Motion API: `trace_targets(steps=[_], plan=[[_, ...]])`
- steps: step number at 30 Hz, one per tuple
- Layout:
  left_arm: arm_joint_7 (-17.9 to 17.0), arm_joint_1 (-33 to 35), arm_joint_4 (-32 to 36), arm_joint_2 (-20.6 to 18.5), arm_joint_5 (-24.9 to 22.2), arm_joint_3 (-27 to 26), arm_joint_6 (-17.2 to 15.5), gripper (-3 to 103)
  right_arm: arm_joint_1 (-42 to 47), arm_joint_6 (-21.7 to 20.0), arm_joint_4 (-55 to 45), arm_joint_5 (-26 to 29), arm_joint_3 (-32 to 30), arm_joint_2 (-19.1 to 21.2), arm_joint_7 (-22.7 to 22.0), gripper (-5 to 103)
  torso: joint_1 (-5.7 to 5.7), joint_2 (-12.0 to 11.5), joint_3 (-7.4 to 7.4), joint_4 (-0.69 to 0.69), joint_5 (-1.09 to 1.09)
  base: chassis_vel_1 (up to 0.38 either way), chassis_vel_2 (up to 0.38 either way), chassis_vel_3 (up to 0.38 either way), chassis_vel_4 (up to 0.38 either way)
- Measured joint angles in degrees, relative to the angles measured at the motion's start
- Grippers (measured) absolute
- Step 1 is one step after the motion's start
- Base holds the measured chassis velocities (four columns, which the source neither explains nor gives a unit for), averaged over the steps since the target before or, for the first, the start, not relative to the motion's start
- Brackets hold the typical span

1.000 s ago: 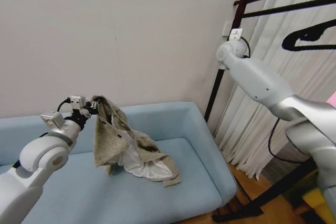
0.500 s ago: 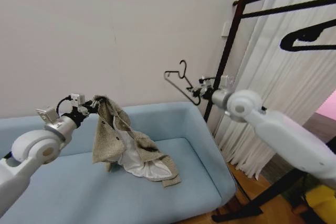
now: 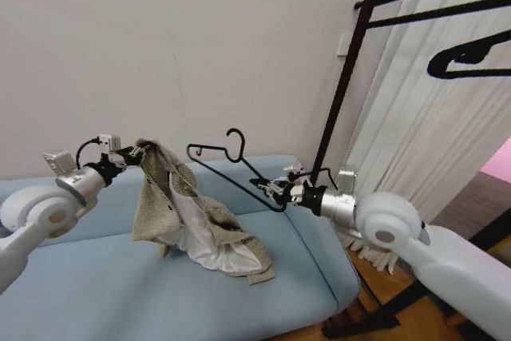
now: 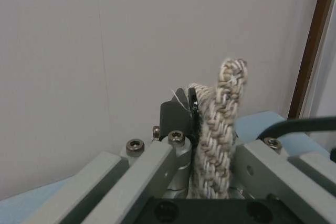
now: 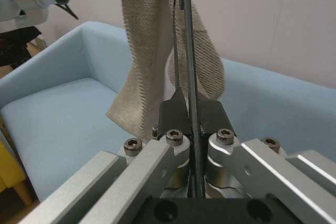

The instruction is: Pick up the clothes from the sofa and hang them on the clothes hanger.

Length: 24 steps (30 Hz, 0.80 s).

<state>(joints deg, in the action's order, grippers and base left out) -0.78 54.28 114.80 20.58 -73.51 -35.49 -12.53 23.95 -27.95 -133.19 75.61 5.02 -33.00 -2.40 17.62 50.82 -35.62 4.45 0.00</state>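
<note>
A beige knitted garment with a white lining [image 3: 184, 221] hangs from my left gripper [image 3: 137, 152], which is shut on its top edge above the light blue sofa [image 3: 96, 301]; its lower part rests on the seat. In the left wrist view the knit [image 4: 218, 129] stands pinched between the fingers. My right gripper [image 3: 275, 190] is shut on a black clothes hanger [image 3: 227, 163], held out over the sofa just right of the garment. The right wrist view shows the hanger's thin bar [image 5: 190, 77] running up in front of the hanging garment [image 5: 152, 61].
A dark clothes rack [image 3: 343, 77] stands to the right of the sofa, with another black hanger [image 3: 471, 52] on its bar. White curtains [image 3: 431, 141] hang behind it. A plain wall backs the sofa.
My right arm has swung down from the rack with the hanger, leftward toward the garment. My left gripper has held the garment nearly in place.
</note>
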Motion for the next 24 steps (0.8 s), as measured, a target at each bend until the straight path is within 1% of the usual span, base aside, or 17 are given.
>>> trace_targets(steps=[2,3,5,8,13,16,17,18,22,24], plan=[[-0.3,0.4,0.5,-0.2,-0.1,-0.2,0.0,2,-2.1,0.1,-1.3,-0.2,3.0,-1.0,-2.1,1,0.00,0.0,-0.01,0.01,0.00,0.000,0.000,0.000,0.000],[-0.3,0.4,0.5,-0.2,-0.1,-0.2,0.0,2,-2.1,0.1,-1.3,-0.2,3.0,-1.0,-2.1,1,0.00,0.0,-0.01,0.01,0.00,0.000,0.000,0.000,0.000],[-0.4,0.6,0.9,-0.2,-0.1,-0.5,0.0,2,-4.2,0.1,-1.9,-0.1,5.5,-1.5,-3.9,1,0.01,0.0,0.00,0.00,-0.01,0.000,0.000,0.000,0.000],[-0.9,0.7,1.6,-0.1,-0.2,-0.9,-0.1,2,-6.7,0.1,-1.9,-1.1,8.7,-2.0,-5.4,1,0.01,0.0,0.00,0.02,-0.01,0.000,0.000,0.000,0.000],[-1.2,0.7,2.3,0.1,-0.3,-0.9,-0.2,2,-8.1,0.1,-1.1,-2.8,11.5,-3.1,-7.2,1,0.01,0.0,-0.01,0.02,0.00,0.000,0.000,0.000,0.000],[-1.3,0.6,2.8,0.3,-0.3,-1.0,-0.2,2,-9.2,0.1,0.4,-4.1,13.9,-4.5,-10.5,1,0.00,0.0,-0.01,0.02,0.00,0.000,0.000,0.000,0.000],[-1.4,0.6,2.9,0.3,-0.3,-1.0,-0.2,2,-9.4,0.1,1.3,-4.7,14.4,-4.9,-11.7,1,0.01,0.0,-0.01,0.01,0.00,0.000,0.000,0.000,0.000],[-1.4,0.6,2.9,0.3,-0.3,-1.0,-0.2,2,-9.4,0.1,1.3,-4.7,14.4,-4.9,-11.7,1,0.01,0.0,-0.01,0.01,0.00,0.000,0.000,0.000,0.000],[-1.4,0.4,3.1,0.3,-0.4,-1.2,-0.2,2,-9.4,-0.6,5.1,-6.0,14.3,-5.7,-14.5,1,0.01,0.0,-0.01,0.01,0.01,0.000,0.000,0.000,0.000],[-1.4,0.2,2.9,0.3,-0.4,-1.2,-0.2,2,-9.2,-0.9,5.6,-6.1,13.8,-5.7,-14.9,1,0.01,0.0,-0.01,0.02,0.01,0.000,0.000,0.000,0.000]])
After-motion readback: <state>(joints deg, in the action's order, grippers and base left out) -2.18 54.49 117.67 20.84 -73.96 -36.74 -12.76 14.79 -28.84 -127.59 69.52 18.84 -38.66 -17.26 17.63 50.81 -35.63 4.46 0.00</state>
